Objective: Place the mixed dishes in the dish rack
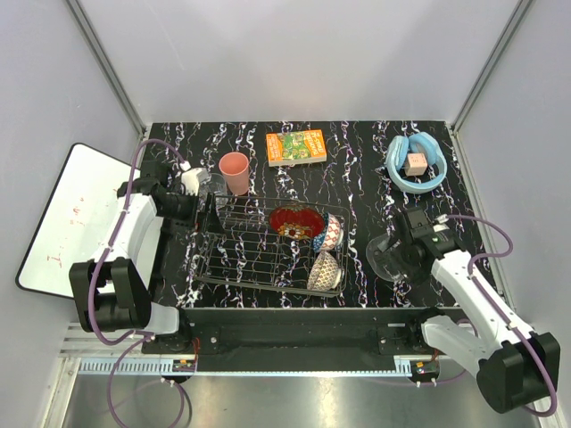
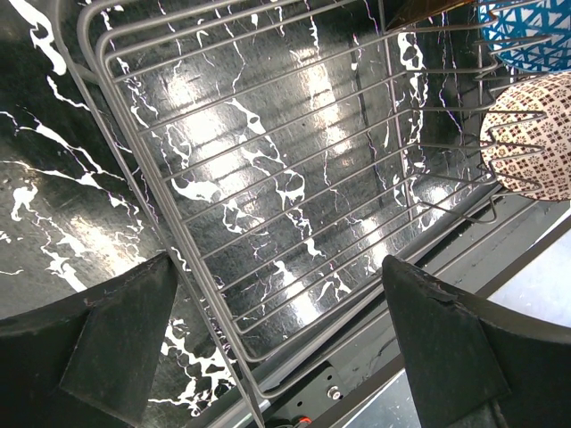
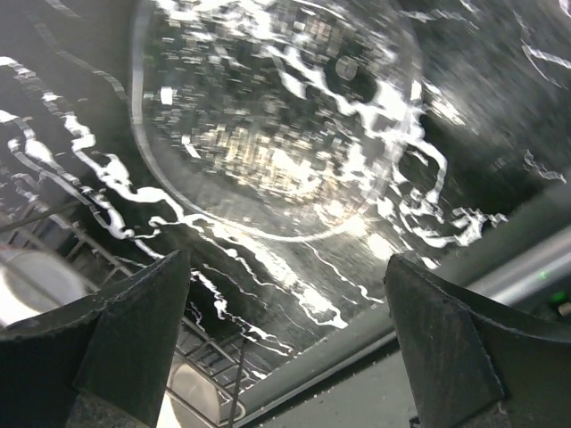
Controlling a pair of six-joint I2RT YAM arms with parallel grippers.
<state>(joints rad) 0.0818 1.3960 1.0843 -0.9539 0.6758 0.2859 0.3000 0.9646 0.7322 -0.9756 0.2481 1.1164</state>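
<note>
The dish rack (image 1: 259,254) stands mid-table, with a red bowl (image 1: 294,221), a blue patterned bowl (image 1: 329,234) and a beige patterned bowl (image 1: 326,270) at its right end. A pink cup (image 1: 235,171) stands on the table behind the rack's left corner, and a clear tumbler (image 1: 212,189) shows faintly beside it. A clear glass bowl (image 3: 268,116) lies on the table right of the rack (image 1: 386,256). My right gripper (image 3: 285,343) hovers open just over its near side, holding nothing. Open and empty, my left gripper (image 2: 281,343) hangs over the rack's (image 2: 268,178) left end.
An orange-green box (image 1: 296,147) lies at the back centre and light-blue headphones (image 1: 415,163) at the back right. A white board (image 1: 67,218) leans off the table's left side. The table's front edge (image 1: 294,312) runs just below the rack.
</note>
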